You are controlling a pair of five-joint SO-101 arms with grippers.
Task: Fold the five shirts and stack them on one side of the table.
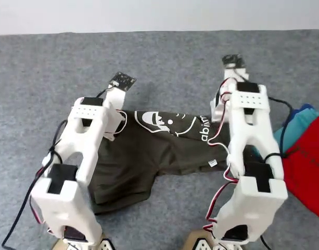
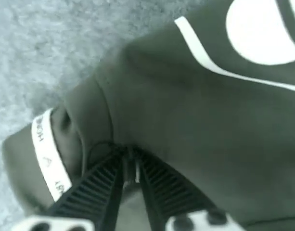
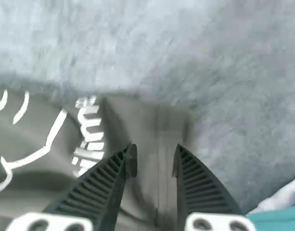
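High view: a dark shirt [image 1: 143,161] lies partly spread on the grey table [image 1: 55,67], with the left arm [image 1: 89,130] over one upper corner of it and the right arm [image 1: 247,125] over the other. A red shirt [image 1: 307,166] and a teal shirt [image 1: 300,125] lie bunched beyond the right arm, on the side away from the dark shirt. Judgement: the step in hand is a later fold of the dark shirt, and none of the shirts in view is fully folded or stacked. Left wrist view: the left pincer [image 2: 129,155] is pressed together on a pucker of the dark cloth. The cloth rises into the tips, a white band [image 2: 46,154] lies just to one side of them, and a white line [image 2: 210,65] of the print lies well ahead. Right wrist view: the right pincer [image 3: 154,151] stands spread, its jaws either side of a narrow tongue of the same shirt. The cloth lies between them but is not clamped; white lettering [image 3: 89,130] lies just beside one jaw and bare table ahead of the tips. Judgement: the next move calls for the right pincer to close on that edge, then for both to lift and carry the edge over together. An uneven lift would likely skew the fold.
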